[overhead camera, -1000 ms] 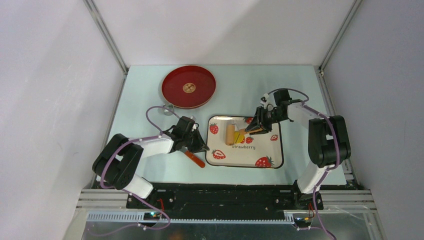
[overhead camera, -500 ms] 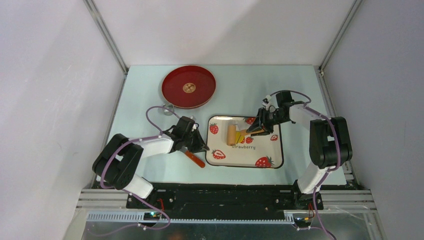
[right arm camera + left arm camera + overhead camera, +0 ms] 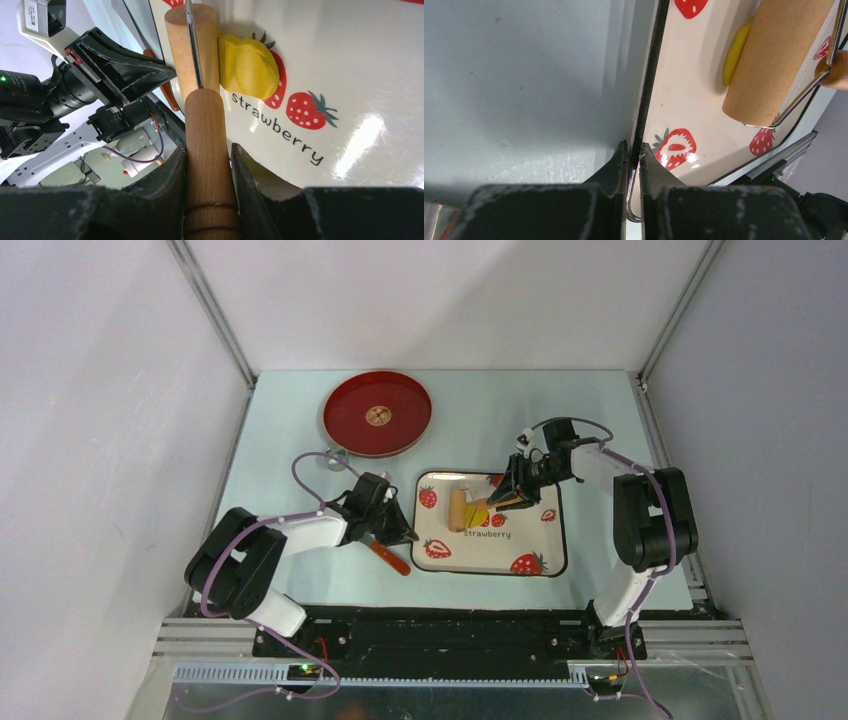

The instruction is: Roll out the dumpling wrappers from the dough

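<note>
Right gripper clamps wooden roller beside lumpy dough; left gripper pinches rim of glossy tray.

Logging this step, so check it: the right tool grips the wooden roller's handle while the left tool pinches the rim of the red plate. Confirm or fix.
Wrong on one point: the left tool pinches the rim of the strawberry tray, not the red plate, as the left wrist view shows. The right tool does grip the wooden roller's handle.
</note>
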Controlling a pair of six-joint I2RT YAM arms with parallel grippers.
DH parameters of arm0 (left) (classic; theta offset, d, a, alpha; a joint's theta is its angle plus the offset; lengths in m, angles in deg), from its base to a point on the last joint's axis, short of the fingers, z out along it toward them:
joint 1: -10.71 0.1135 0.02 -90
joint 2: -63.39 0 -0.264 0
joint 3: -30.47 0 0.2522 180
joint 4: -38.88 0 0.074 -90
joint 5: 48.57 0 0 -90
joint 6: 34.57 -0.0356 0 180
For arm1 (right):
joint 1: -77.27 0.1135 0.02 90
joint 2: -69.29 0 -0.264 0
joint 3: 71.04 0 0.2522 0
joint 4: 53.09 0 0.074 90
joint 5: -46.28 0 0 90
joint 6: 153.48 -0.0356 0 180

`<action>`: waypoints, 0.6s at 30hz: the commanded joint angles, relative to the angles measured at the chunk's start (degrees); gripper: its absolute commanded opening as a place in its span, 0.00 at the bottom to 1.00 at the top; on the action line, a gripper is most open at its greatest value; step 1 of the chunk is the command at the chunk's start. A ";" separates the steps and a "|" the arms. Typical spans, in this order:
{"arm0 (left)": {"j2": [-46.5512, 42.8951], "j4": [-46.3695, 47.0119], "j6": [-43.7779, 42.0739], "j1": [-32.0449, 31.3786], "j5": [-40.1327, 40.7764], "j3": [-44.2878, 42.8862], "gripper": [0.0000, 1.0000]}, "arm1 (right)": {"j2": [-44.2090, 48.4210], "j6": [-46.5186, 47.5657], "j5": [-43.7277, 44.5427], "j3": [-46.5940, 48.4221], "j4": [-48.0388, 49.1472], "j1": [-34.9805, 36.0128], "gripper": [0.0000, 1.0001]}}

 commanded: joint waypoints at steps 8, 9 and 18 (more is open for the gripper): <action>2.11 -6.13 -1.15 0.89 6.54 1.06 0.00 | 2.30 4.71 14.25 1.22 -5.49 6.45 0.00; 2.07 -6.14 -1.15 0.88 6.53 1.06 0.00 | 3.44 4.25 11.34 1.79 -4.95 6.40 0.00; 2.17 -6.16 -1.23 0.91 6.60 1.03 0.00 | 15.53 -0.92 -3.39 2.34 2.68 -0.63 0.00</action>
